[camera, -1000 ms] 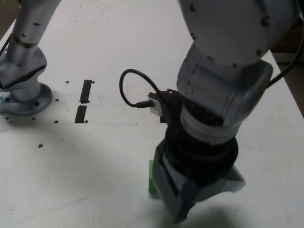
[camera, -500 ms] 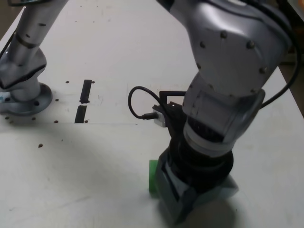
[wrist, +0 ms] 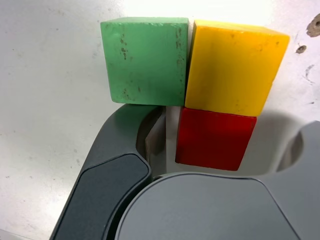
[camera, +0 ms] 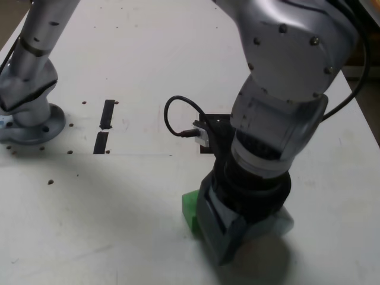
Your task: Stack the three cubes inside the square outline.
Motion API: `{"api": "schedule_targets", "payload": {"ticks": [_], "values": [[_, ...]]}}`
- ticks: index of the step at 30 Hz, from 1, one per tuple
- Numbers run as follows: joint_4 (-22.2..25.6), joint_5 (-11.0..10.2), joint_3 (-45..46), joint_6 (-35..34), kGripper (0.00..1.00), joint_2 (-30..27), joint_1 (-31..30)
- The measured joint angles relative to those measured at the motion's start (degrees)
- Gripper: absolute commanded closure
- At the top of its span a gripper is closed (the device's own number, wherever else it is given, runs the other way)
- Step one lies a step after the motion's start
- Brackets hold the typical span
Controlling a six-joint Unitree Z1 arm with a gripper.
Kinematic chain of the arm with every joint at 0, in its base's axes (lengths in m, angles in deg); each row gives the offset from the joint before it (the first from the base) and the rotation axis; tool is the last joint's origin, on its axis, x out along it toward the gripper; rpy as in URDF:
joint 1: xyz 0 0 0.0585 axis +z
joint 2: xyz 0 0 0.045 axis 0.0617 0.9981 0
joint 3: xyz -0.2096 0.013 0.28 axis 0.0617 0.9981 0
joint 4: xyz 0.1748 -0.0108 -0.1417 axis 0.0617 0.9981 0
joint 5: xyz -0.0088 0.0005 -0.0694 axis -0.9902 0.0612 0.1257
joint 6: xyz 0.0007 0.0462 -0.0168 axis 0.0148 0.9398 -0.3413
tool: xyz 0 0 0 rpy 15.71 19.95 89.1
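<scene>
White table [camera: 148, 53], fingers [wrist: 150, 137] parted around red cube [wrist: 214, 139].

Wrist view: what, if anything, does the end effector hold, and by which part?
Nothing yet: the red cube sits between the fingers of the end effector, with a gap on each side.

we see even, fairly bright overhead light on the white table [camera: 136, 53], a soft shadow under the arm [camera: 285, 89] in a slightly grainy exterior view, and in the sharper wrist view glare whitening the table beyond the cubes.
</scene>
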Motion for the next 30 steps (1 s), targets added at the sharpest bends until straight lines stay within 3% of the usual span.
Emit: {"api": "schedule_targets", "payload": {"ticks": [16,23,30], "values": [[-0.1,-1.0,2.1,1.5,0.35,0.0,1.9],[-0.2,-1.0,1.9,1.9,0.56,-0.3,2.3],[0.9,-1.3,-1.4,1.9,0.65,-0.3,2.2]]}}
